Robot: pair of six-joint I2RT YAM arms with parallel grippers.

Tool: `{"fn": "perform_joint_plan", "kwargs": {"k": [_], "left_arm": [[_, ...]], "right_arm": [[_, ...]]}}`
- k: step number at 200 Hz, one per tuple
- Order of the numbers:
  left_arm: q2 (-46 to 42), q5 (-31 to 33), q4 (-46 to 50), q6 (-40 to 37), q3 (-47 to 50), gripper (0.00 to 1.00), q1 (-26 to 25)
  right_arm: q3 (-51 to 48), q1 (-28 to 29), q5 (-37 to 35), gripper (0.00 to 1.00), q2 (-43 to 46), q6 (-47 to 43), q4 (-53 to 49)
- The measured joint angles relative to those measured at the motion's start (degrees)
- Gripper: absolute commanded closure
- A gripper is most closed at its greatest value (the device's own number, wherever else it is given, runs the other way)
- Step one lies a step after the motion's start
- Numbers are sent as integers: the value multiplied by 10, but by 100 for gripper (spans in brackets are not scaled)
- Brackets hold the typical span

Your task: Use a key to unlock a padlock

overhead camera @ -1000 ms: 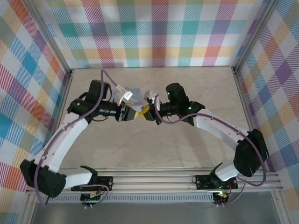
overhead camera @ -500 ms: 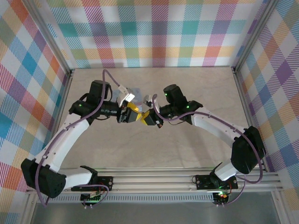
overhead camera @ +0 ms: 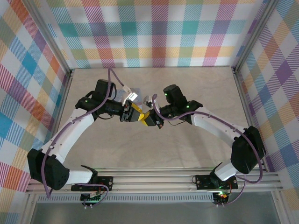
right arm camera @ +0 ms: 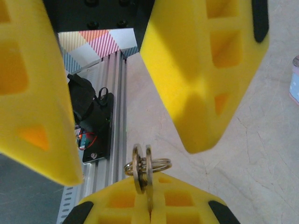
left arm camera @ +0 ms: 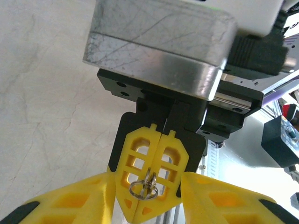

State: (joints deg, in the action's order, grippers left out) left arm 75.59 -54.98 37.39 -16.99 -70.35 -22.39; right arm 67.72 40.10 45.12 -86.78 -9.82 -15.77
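Two arms reach in from the near edge of the table (overhead camera: 187,93) and meet nose to nose at its middle, one hand on each. The right hand (right arm camera: 148,207) is fully closed, its two yellow fingers pressed flat together, and it pinches the keys (right arm camera: 138,170) at the seam. There are two flat metal blades, seen edge-on and side by side, threaded on one small wire ring (right arm camera: 161,164), and they stick out past the fingertips. The left wrist view shows the same bunch from the front, hanging at the join of the right hand's fingers.

The left hand (overhead camera: 134,113) is partly open, with its two yellow fingers (right arm camera: 205,70) spread to either side of the right hand's tip. There is nothing between them but that tip and the keys. Whether they touch the right hand's fingers I cannot tell.

One pale blue-grey tin (overhead camera: 138,91) lies on the table just behind the left wrist, mostly covered by it. Where the padlock lies I cannot tell.
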Motion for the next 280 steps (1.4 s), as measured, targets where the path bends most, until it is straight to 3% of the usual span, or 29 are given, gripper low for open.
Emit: {"fn": "perform_joint_plan", "kwargs": {"k": [42, 91, 112, 135, 206, 243, 280], "left_arm": [[20, -10, 7, 8, -5, 100, 0], [25, 2, -3, 42, -7, 100, -1], [25, 15, -21, 73, -2, 100, -1], [25, 36, -45, 118, 14, 100, 0], [21, 113, -84, 262, 34, 100, 5], [22, 149, -83, 337, 30, 100, 6], [22, 167, -73, 386, 20, 100, 6]], "right_arm": [[2, 0, 0, 100, -5, 1, -8], [1, -3, -16, 96, -7, 12, -2], [-20, -9, -28, 76, 1, 34, 30], [-66, -22, -38, 62, 29, 68, 76], [-202, -83, -75, 60, 115, 218, 238], [-197, -56, -96, 45, 111, 213, 260], [-148, -27, -105, 44, 64, 170, 252]]}}
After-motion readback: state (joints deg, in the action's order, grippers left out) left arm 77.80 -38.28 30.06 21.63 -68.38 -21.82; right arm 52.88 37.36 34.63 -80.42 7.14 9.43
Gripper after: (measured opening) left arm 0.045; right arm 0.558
